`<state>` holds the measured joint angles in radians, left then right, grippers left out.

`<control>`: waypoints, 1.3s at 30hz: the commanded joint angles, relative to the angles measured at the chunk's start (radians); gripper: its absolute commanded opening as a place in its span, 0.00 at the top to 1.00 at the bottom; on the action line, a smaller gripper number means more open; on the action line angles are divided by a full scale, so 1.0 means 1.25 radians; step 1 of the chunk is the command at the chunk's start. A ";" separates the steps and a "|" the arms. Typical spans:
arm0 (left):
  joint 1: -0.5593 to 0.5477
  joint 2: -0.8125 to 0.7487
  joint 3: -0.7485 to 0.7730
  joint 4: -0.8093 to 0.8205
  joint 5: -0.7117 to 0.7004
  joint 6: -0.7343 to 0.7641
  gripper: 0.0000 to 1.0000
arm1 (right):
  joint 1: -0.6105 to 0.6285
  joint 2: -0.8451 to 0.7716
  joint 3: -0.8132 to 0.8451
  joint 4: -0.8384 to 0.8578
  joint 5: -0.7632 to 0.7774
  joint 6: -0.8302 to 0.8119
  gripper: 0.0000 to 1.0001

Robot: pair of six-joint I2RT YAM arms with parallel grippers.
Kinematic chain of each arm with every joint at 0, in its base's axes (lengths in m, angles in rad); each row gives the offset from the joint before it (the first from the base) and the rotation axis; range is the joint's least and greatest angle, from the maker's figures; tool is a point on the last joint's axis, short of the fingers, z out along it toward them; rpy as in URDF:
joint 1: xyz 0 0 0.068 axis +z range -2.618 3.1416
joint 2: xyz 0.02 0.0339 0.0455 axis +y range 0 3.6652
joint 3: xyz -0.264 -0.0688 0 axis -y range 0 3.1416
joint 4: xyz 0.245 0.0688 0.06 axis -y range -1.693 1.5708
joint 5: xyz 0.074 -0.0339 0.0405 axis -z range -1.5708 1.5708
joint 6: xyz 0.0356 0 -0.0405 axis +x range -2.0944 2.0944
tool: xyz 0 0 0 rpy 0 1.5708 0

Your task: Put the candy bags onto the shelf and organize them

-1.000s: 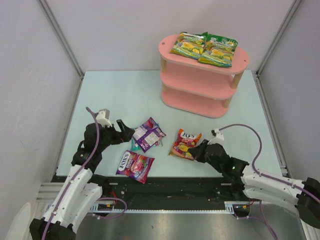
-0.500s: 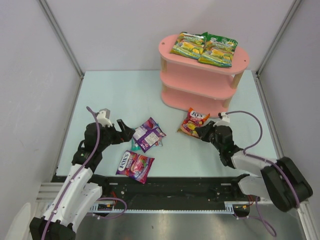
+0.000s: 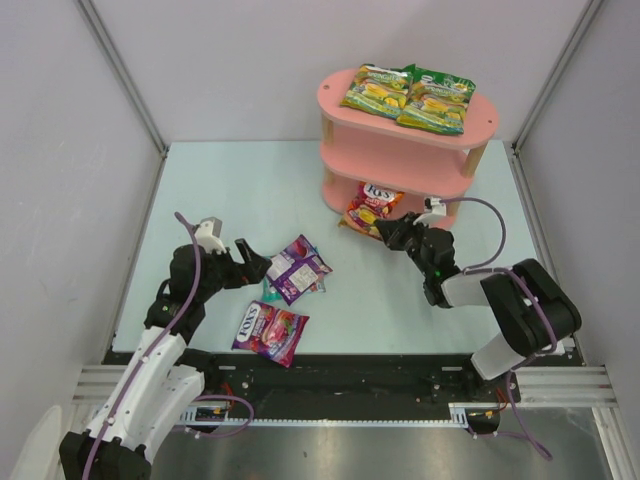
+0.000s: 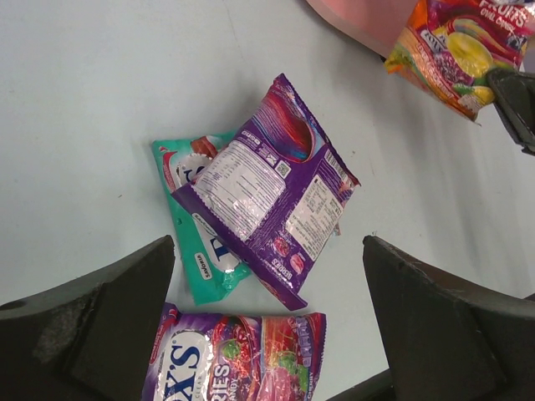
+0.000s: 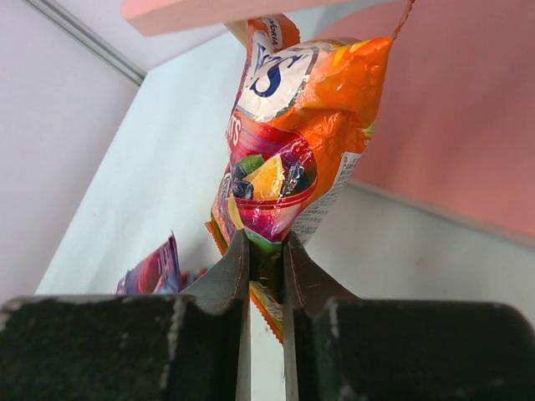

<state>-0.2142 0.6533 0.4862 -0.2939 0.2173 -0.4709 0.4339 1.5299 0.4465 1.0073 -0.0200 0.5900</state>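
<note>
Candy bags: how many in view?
6. On the shelf top: left green bag, right green bag. In the right tool, at the shelf front: orange bag. On the table: purple bag overlapping teal bag, FOX'S purple bag nearer the arms.

Table top (image 3: pixel 250 190): pale mint, matte, flat.
Back wall (image 3: pixel 250 60): plain pale grey panel, upright behind the far edge.
Left wall (image 3: pixel 50 200), right wall (image 3: pixel 600 200): matching pale grey panels.
Corner posts (image 3: pixel 122 75): grey metal, one at each far corner.
Near edge: black strip (image 3: pixel 350 375), then ribbed silver rail (image 3: pixel 350 422), brushed metal sheet (image 3: pixel 350 455) beyond.
Light: even, diffuse; shadows faint and soft.
</note>
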 commanded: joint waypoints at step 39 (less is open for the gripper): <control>-0.004 -0.007 -0.004 0.033 0.021 -0.006 0.00 | 0.007 0.136 0.170 0.121 0.082 -0.008 0.02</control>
<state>-0.2142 0.6544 0.4862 -0.2932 0.2230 -0.4709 0.4297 1.8305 0.7216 1.1477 0.0879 0.6128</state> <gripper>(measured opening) 0.996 0.971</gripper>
